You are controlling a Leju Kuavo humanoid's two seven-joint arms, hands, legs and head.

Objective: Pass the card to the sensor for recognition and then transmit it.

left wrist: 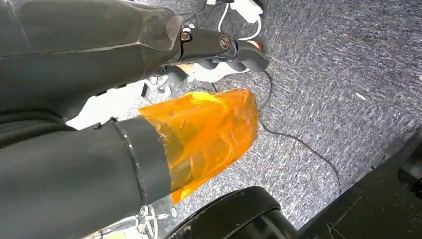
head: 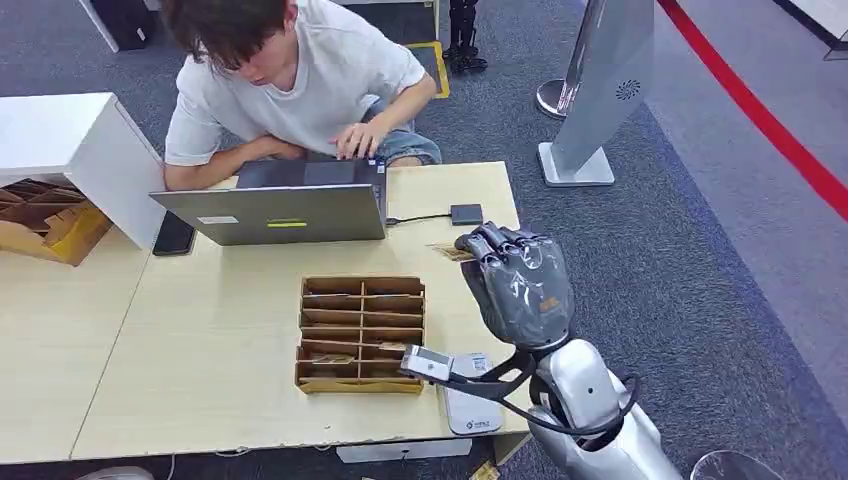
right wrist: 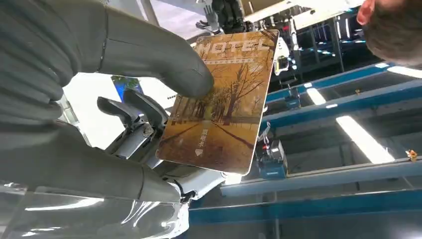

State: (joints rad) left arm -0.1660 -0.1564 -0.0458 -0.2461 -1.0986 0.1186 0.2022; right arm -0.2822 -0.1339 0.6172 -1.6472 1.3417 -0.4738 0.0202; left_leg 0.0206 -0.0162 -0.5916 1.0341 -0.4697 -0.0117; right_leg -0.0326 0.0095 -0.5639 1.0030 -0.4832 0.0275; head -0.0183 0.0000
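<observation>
The right hand [head: 520, 285] is raised over the table's [head: 200, 350] right end, gripping the card [right wrist: 219, 99] between its thumb [right wrist: 164, 64] and fingers — the printed face shows plainly in the right wrist view; the card is lifted well clear of the cardboard organizer [head: 360, 333]. The white sensor [head: 468, 392] lies on the table below the wrist; judging by this, the pickup is done, while the scan and the handover to the person [head: 290, 70] remain. The left hand [left wrist: 219, 47] hangs toward the floor; whether it is open I cannot tell.
</observation>
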